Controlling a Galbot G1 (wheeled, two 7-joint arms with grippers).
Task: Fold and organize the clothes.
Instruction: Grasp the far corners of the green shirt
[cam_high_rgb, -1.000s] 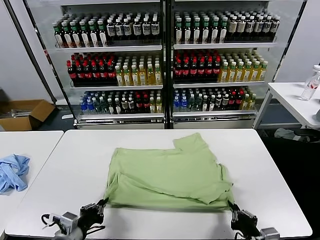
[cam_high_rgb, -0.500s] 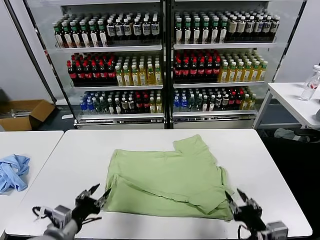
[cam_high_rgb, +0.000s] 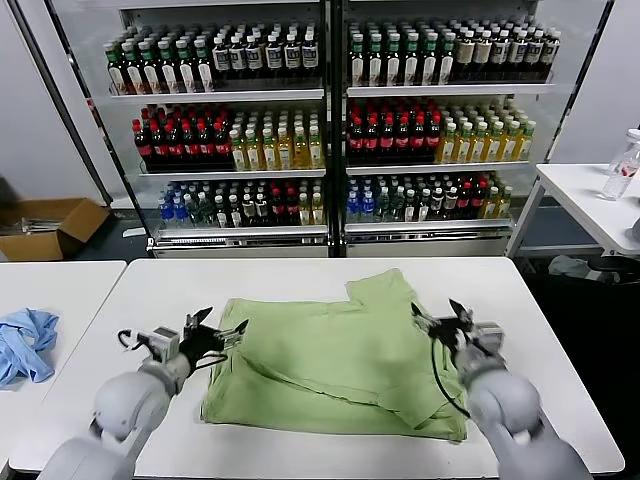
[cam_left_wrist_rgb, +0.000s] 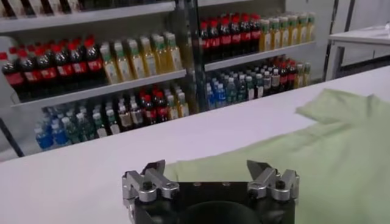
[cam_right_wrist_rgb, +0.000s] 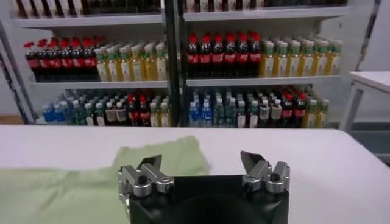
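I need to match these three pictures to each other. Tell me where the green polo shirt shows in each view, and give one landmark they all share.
Head view: the green polo shirt lies spread mid-table, between the open left gripper and open right gripper.
Left wrist view: it fills the area past the fingers, a sleeve toward the cooler.
Right wrist view: it lies behind the fingers.
Shared landmark: the drinks cooler behind the table.

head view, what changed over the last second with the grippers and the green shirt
Both grippers let go of the near hem of the shirt and moved away from the robot: the left gripper now hovers open at its left edge, the right gripper open at its right edge. The shirt stayed folded; the blue cloth did not move.
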